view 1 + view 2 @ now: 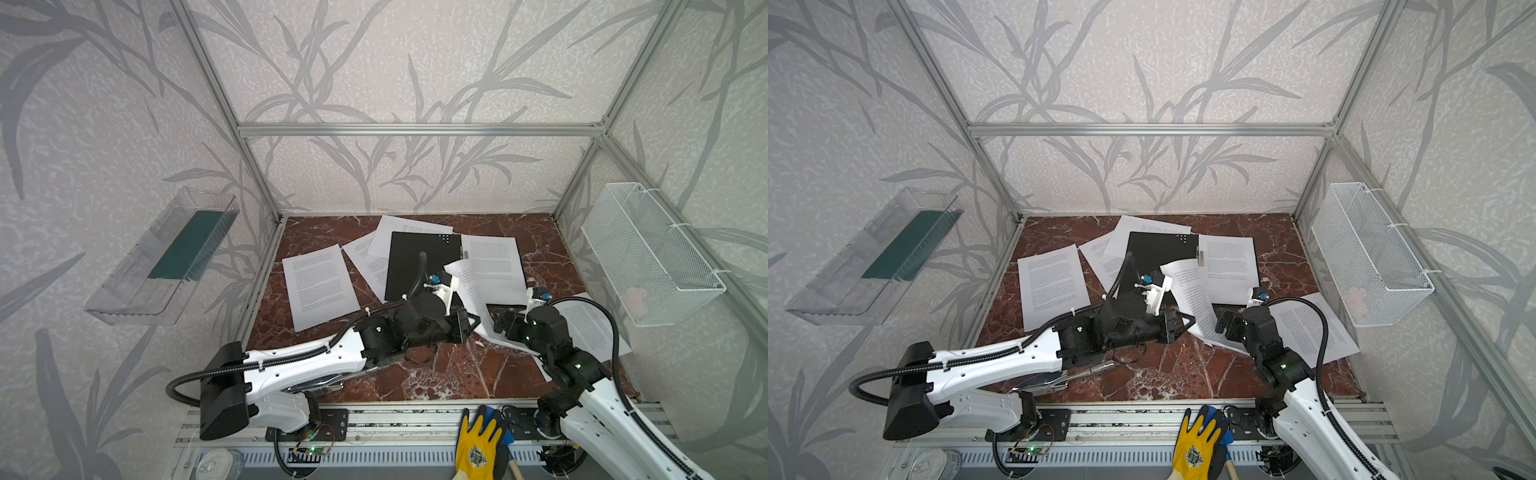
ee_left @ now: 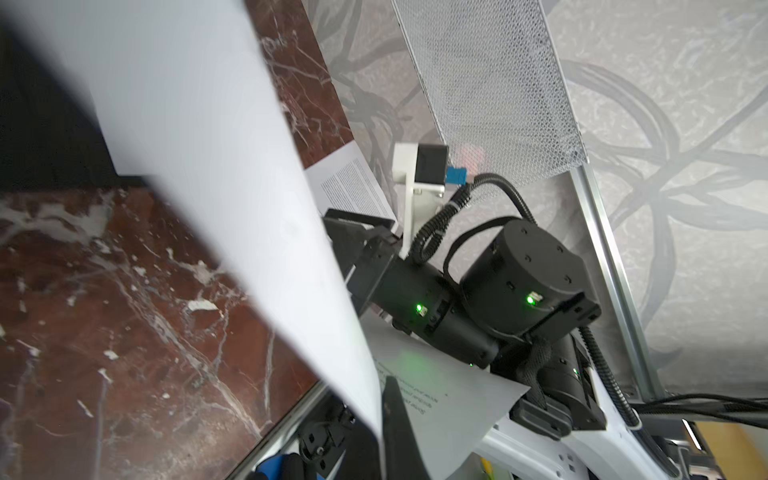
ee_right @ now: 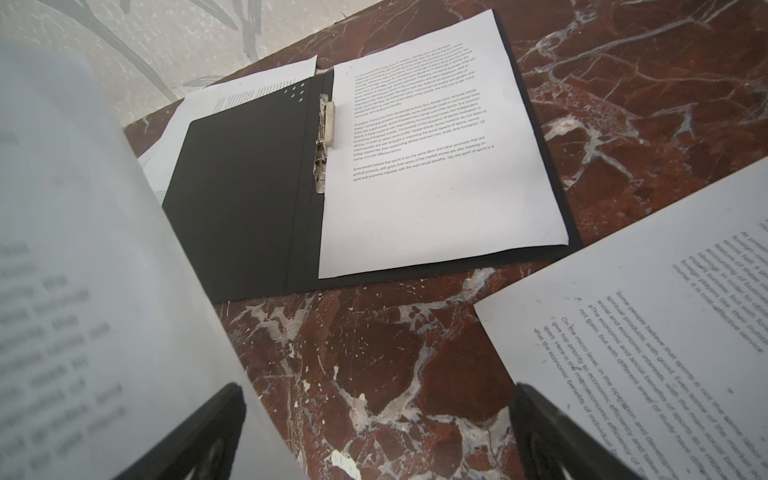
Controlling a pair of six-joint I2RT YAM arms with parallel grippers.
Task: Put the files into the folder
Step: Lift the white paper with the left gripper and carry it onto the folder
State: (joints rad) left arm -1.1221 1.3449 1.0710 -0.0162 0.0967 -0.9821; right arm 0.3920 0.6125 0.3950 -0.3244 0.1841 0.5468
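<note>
The folder [image 1: 415, 266] [image 1: 1154, 253] [image 3: 241, 199] lies open at the back of the marble table, black inside up, with its metal clip [image 3: 324, 141] at the spine. One file [image 1: 494, 257] [image 3: 436, 166] rests on its right half. My left gripper [image 1: 473, 320] [image 1: 1187, 322] [image 2: 384, 411] is shut on the edge of another file [image 1: 471, 291] [image 1: 1192, 295] [image 2: 199, 145] [image 3: 62, 249], which stands lifted and curved. Facing it, my right gripper [image 1: 498, 320] [image 1: 1221, 322] [image 3: 378, 428] is open over bare marble, with nothing between its fingers and one finger beside the lifted file.
More files lie loose: one at the left [image 1: 318, 286], two behind the folder [image 1: 399, 232], one under the right arm [image 1: 590, 328] [image 3: 665, 332]. A wire basket [image 1: 652, 253] hangs on the right wall and a clear tray [image 1: 137, 291] on the left. A yellow glove [image 1: 478, 444] shows at the front rail.
</note>
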